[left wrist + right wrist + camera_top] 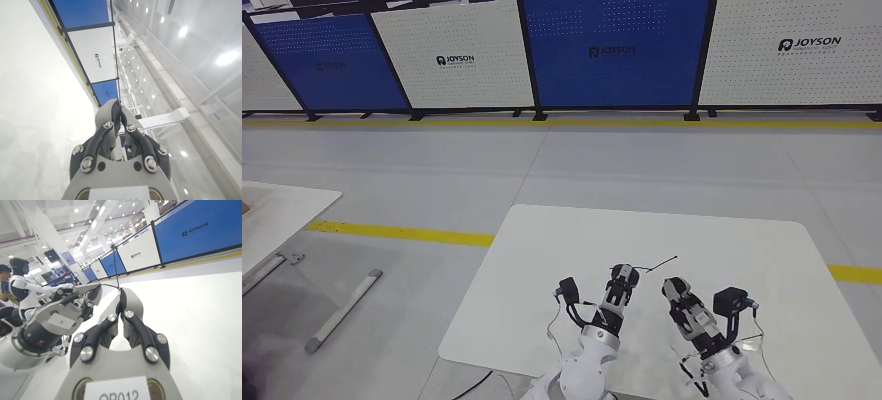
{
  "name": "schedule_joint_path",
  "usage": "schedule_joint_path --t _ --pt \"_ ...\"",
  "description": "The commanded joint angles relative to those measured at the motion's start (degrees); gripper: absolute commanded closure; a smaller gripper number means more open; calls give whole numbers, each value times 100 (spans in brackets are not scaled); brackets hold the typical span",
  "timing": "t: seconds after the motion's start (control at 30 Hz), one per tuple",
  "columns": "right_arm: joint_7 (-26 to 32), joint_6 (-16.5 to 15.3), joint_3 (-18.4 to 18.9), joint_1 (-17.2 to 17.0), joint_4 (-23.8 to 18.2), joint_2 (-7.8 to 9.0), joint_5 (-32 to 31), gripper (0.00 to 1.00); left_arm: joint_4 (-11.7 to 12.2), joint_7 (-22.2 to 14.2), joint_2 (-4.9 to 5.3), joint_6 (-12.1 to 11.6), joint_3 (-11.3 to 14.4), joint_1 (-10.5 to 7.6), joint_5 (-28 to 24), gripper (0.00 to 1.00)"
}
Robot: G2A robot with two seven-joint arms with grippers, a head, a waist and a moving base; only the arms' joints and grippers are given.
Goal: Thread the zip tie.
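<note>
Both grippers are pinched shut above the table, only the left on the zip tie. The strap's long axis rises beyond the right gripper's tips. The left gripper, just beside, grips a short crosswise run, and the blurred free end may be the head

Top cam looks down on your table from above. Wrist cams sit close behind left hand & right hand; all share the barrier panels.
</note>
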Motion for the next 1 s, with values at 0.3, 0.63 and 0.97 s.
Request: schedule_joint_path --t 0.3,0.63,0.97 --pt "-33 0 -187 250 110 260 693 100 -21 8 -5 -21 -17 36 29 100" --pt "899 405 -126 301 53 229 1341 100 47 2 -18 -2 -9 9 43 100" --pt "513 948 -28 313 46 206 711 100 70 14 -28 6 -4 6 70 100"
